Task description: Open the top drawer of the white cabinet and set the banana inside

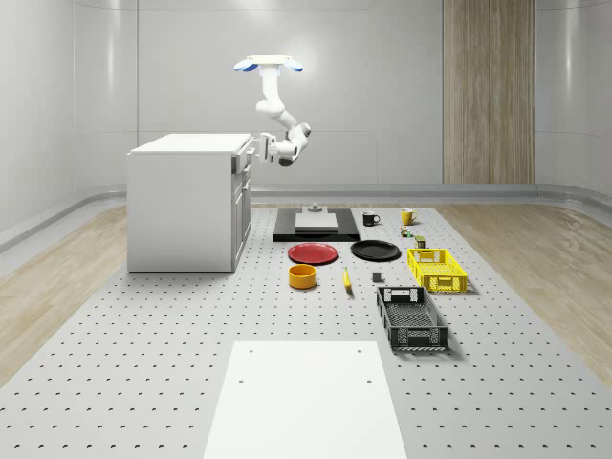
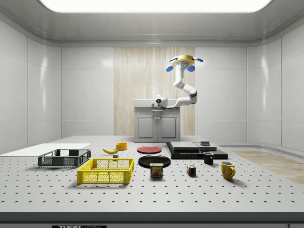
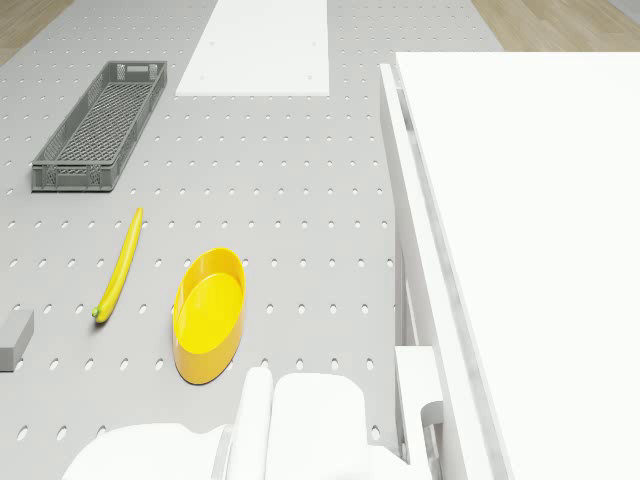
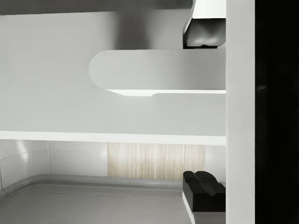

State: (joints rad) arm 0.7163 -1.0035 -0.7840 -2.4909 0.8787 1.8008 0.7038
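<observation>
Hovering in the air beside the front of the tall white box-shaped cabinet (image 1: 186, 203), the drone with blue-tipped rotors (image 1: 270, 65) was seen with its jointed white arm bent down, so that the two-finger gripper (image 1: 256, 148) was brought level with the top drawer (image 1: 243, 160). In the wrist view, the rounded white handle bar (image 4: 159, 70) was crossed between the two dark pads (image 4: 204, 32), one on each side of it; whether the pads were already pressed on the bar could not be told. The handle's long axis was laid horizontally along the drawer front, and the drawer looked already pulled out slightly. A pull straight away from the cabinet face was judged to be required next.

The slim curved yellow banana (image 1: 346, 278) was left on the perforated grey table (image 1: 143, 335), at about five o'clock from the gripper in the whole-scene view, well apart and much lower. It was laid just beside the round yellow-orange bowl (image 1: 302, 276), with its long axis pointing toward the dark mesh plastic basket (image 1: 411, 318). Some surfaces were rendered smooth and glossy, the cabinet with hard, flat panels.
</observation>
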